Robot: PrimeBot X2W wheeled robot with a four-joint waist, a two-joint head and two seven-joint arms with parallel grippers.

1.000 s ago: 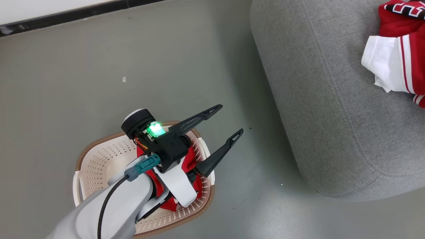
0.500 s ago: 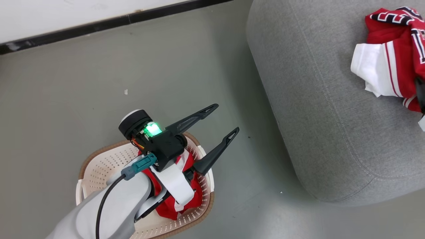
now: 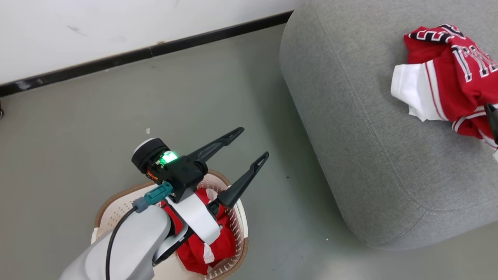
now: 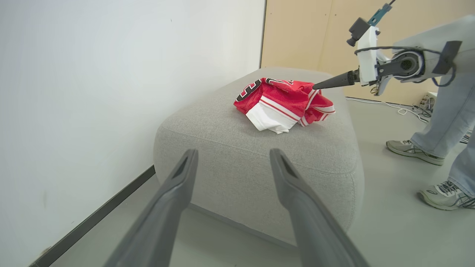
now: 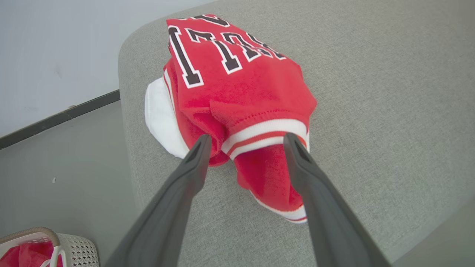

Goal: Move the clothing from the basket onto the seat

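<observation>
Lettered red jersey (image 5: 237, 85) heaped on grey sofa (image 3: 350, 136), hem flanked by spread fingers of right gripper (image 5: 246, 142); second red garment (image 3: 218, 245) in perforated laundry basket (image 3: 235, 227) under wide-open, empty left gripper (image 3: 251, 144).

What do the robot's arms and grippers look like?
The left gripper has two long, dark, tapering fingers with slotted tips on a black block with a green light. The left arm is pale grey; a black cable ends in a teal plug. The right gripper matches.
</observation>
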